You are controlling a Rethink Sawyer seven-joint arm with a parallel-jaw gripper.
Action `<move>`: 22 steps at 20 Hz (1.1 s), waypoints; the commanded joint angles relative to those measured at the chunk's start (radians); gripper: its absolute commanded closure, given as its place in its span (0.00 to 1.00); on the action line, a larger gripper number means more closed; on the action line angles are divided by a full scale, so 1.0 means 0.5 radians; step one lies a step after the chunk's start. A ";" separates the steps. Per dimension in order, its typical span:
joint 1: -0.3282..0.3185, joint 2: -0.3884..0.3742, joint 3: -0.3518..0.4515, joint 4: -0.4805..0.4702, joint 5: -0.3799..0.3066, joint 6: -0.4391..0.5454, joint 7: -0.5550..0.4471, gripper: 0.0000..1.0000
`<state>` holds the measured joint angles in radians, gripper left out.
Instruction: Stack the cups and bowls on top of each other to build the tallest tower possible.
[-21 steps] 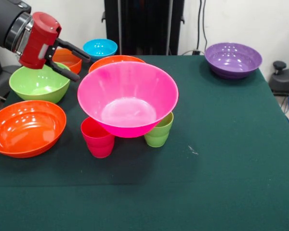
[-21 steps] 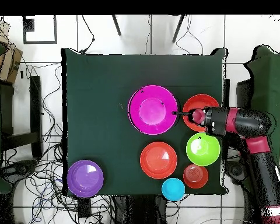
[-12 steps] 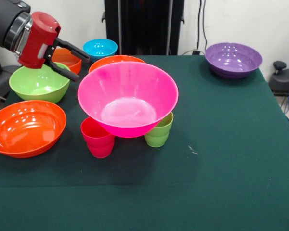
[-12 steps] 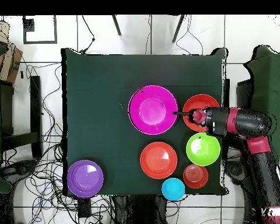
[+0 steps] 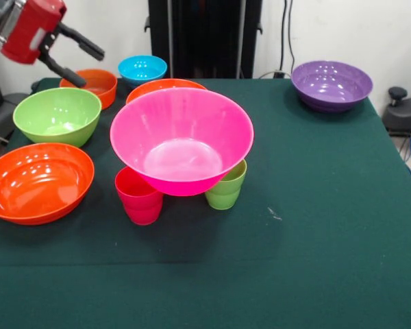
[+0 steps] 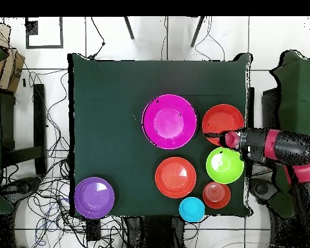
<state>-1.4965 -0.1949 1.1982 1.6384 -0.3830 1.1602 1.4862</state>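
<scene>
A large pink bowl point(image 5: 181, 137) point(image 6: 170, 121) rests level on a magenta-red cup point(image 5: 140, 197) and a light green cup point(image 5: 226, 188) near the table's middle. My gripper point(image 5: 92, 67) point(image 6: 210, 136) hangs open and empty high at the left, above the edge of the front left orange bowl, beside the green bowl point(image 5: 57, 115) point(image 6: 224, 165). A wide orange bowl point(image 5: 38, 181) point(image 6: 223, 121) lies front left. Another wide orange bowl point(image 5: 166, 86) point(image 6: 175, 175) sits behind the pink one. A small blue bowl point(image 5: 142, 67) point(image 6: 192, 208) and a purple bowl point(image 5: 331, 83) point(image 6: 94, 197) stand at the back.
The dark green table point(image 5: 315, 226) point(image 6: 106, 116) carries all the bowls on its left and back parts. Cables and chair legs point(image 6: 128, 27) lie on the floor around it.
My gripper has risen and drawn back towards the table's edge, away from the pink bowl. It stays open. No bowl or cup has moved.
</scene>
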 commanded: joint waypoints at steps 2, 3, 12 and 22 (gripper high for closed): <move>0.054 -0.431 -0.069 0.359 -0.232 -0.361 0.112 0.00; 0.075 -0.463 -0.098 0.379 -0.261 -0.411 0.138 0.00; 0.283 -0.794 -0.433 0.527 -0.451 -0.784 0.424 0.00; 0.535 -1.080 -0.731 0.767 -0.551 -1.067 0.595 0.00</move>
<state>-1.3035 -0.6100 0.9871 1.8682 -0.5634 0.7211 1.5949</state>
